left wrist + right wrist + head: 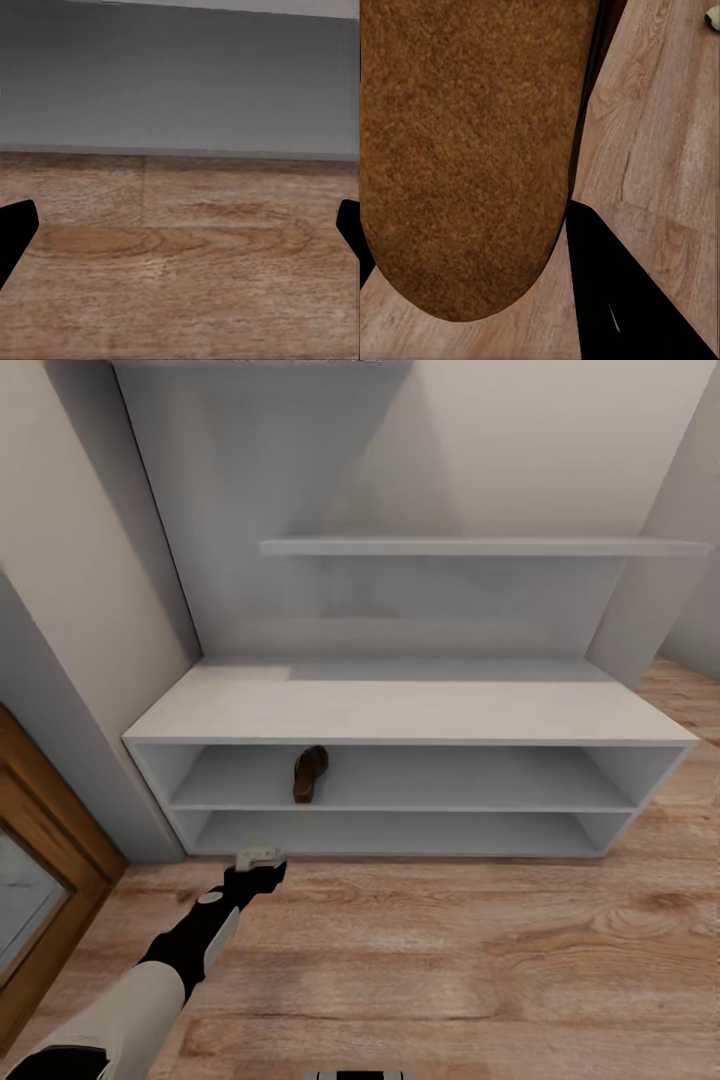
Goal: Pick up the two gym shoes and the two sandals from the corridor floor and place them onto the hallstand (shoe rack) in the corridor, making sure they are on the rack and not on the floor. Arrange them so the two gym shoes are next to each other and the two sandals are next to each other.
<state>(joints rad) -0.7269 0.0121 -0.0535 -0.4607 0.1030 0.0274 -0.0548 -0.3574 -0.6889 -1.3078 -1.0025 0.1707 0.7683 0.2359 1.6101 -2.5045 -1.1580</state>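
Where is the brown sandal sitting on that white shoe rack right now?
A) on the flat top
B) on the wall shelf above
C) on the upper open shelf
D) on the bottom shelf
C: the head view shows the sandal on the upper open shelf of the shoe rack, toward its left side.

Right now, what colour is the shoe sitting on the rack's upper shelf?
Brown: the sandal is brown leather, seen best in the head view.
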